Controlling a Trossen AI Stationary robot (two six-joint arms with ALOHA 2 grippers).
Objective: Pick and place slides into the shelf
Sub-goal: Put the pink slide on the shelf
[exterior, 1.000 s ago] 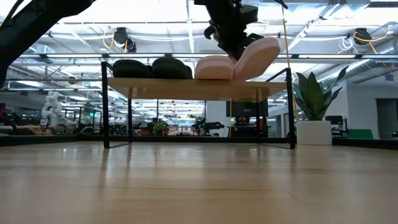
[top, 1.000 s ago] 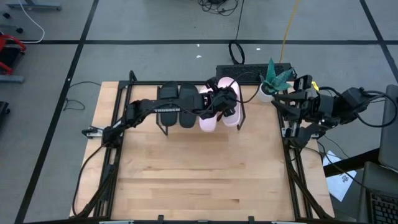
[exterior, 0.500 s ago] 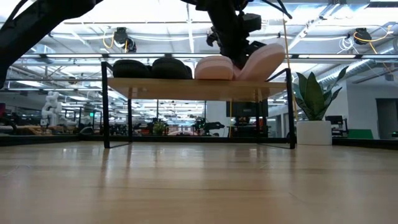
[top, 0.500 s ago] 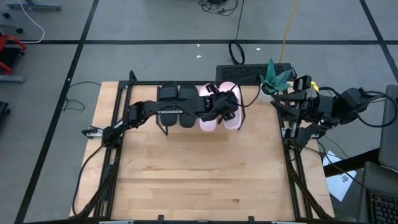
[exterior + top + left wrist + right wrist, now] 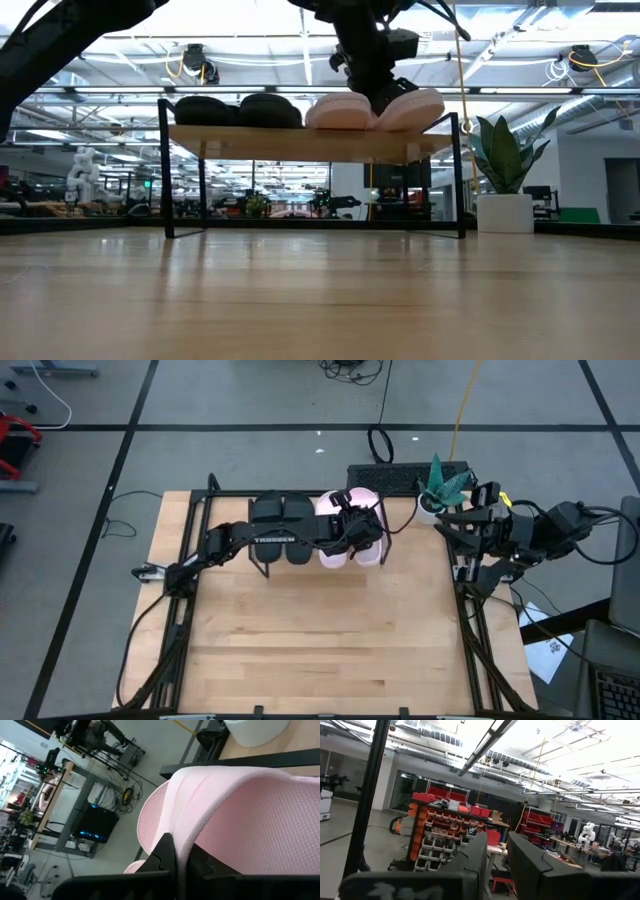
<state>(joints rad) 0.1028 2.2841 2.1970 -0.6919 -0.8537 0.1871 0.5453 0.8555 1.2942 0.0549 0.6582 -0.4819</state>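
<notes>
On top of the low wooden shelf with thin black legs [image 5: 310, 142], the left gripper [image 5: 357, 528] pinches the wide strap of the last pale pink slide sandal [image 5: 408, 106], which rests at the open end beside its pale pink twin [image 5: 340, 111]. Beyond that one, farther from the gripper, lie two matte black slides [image 5: 283, 520]. I judge the sandal light and soft, a little springy, so the strap is the good place to hold. Under all is a pale wooden tabletop [image 5: 320, 630]. A potted plant [image 5: 505, 170] stands close by. The right gripper [image 5: 445, 525] waits at the table edge, fingers nearly together.
</notes>
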